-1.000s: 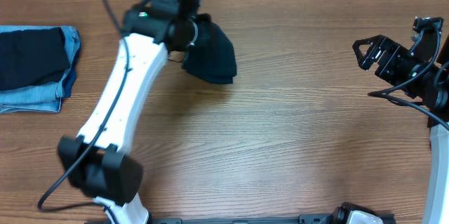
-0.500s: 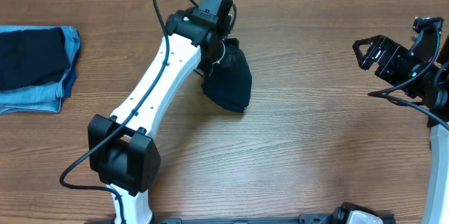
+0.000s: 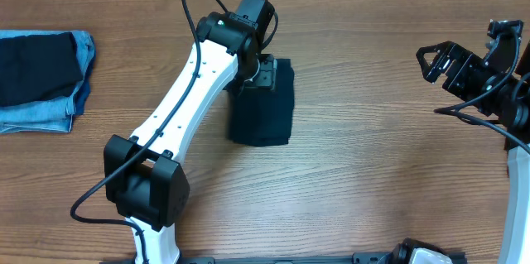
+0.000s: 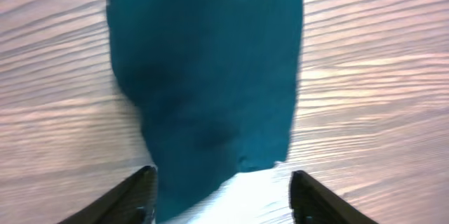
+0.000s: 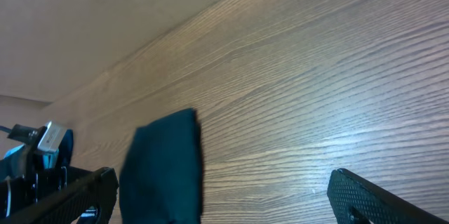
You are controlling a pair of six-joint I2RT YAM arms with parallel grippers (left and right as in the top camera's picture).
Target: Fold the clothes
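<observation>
Dark shirt [image 3: 265, 117] lies mid-table toward the far edge, long axis far-to-near, stretching away from the left gripper [image 4: 223, 180], which is spread wide over its far end; right gripper [image 3: 427, 64], also spread, sits way off by the right edge, and that far end's probably partly hidden from above.

Shirt [image 3: 263, 119] centre under L gripper [image 3: 263, 74]; clothes stack [image 3: 41, 78] far left; R gripper [image 3: 437, 64] far right.

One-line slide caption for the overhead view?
Left hand open over a dark navy garment on the table; right hand open, empty at right; folded clothes stacked far left.
</observation>
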